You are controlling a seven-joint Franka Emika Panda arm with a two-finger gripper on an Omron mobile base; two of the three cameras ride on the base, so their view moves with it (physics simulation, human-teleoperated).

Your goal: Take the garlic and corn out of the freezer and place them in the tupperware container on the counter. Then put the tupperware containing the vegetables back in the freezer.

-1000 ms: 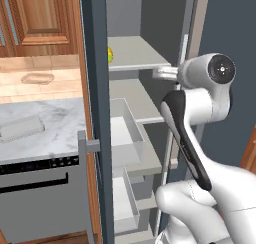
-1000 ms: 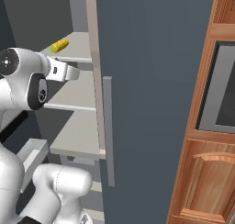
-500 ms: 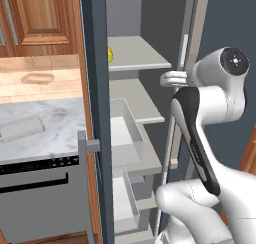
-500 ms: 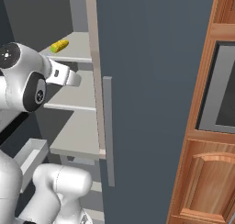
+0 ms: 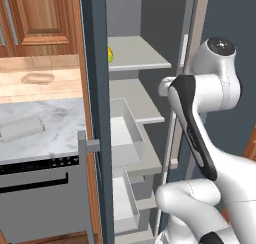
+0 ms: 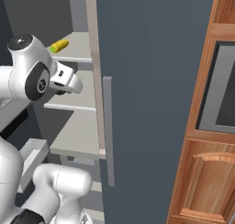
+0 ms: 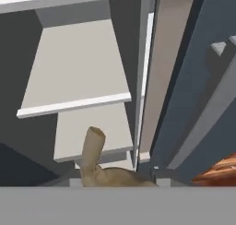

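Garlic [image 7: 99, 171]: a tan, lumpy bulb with a stubby stem, seen in the hand view right at the hand's lower edge, stem pointing away from the hand toward the freezer shelves.
Fingers: their tips show at the lower edge of the hand view; the bulb sits between them, so my reading is that they are wide apart, on either side of the garlic.
Gripper [image 6: 69, 83]: in the right base view it is level with the middle shelf, just beside the inner edge of the open door.
Corn [image 6: 59, 46]: a short yellow cob lying on the upper shelf, higher than the gripper and deeper in; its long axis runs roughly across the shelf.
Freezer [image 5: 97, 113]: tall, dark blue-grey, door open; pale shelves above, a pull-out drawer [image 5: 127, 133] standing out below.
Tupperware container [image 5: 21, 127]: a clear shallow tray on the marbled worktop [image 5: 55, 133], to the left of the freezer, well apart from the gripper.
Key relation: the tray lies out of the freezer and off to the robot's left, so the garlic must clear the door frame first.
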